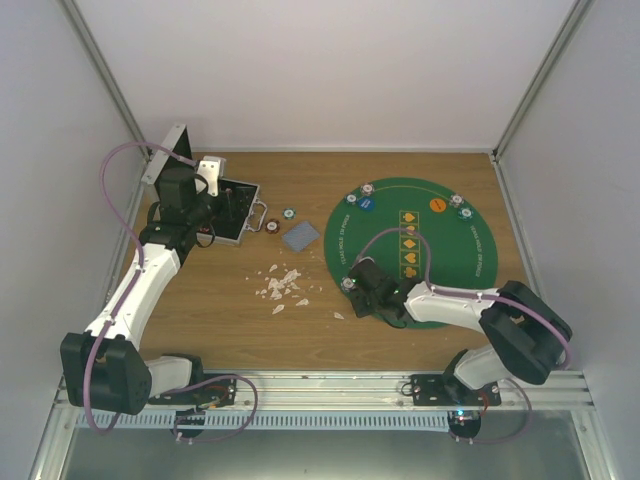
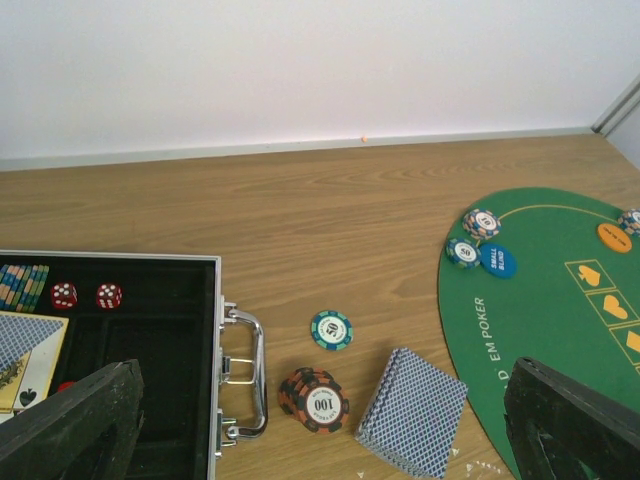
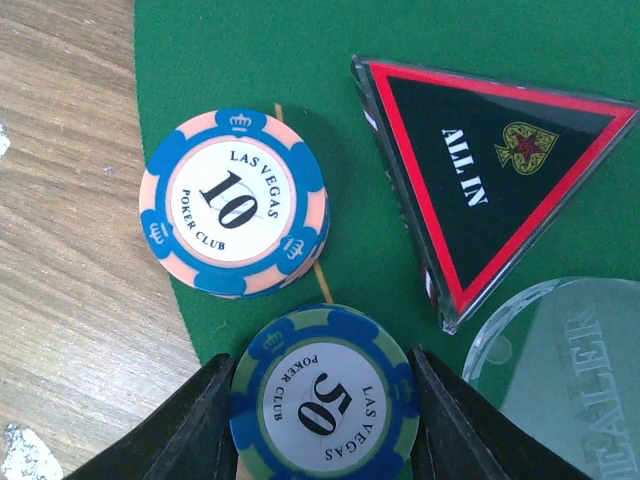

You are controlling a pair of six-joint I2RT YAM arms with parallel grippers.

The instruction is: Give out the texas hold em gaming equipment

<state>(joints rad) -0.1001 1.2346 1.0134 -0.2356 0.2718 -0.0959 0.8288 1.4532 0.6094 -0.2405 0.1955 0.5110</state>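
Blue 50 chip [image 3: 322, 405] is pinched flat in my right gripper [image 3: 318, 358], at the near rim of the green mat [image 3: 400, 40].
I judge it is held low so it can be set down beside the 10 chip [image 3: 237, 205] as a player's stake. Being round it has no long axis; it lies face up, numerals askew. Just beyond, the triangular token [image 3: 480, 180] lies flat, long edge across the view, apex toward my fingers. My left gripper [image 2: 325, 400] hangs wide and empty above the open case.
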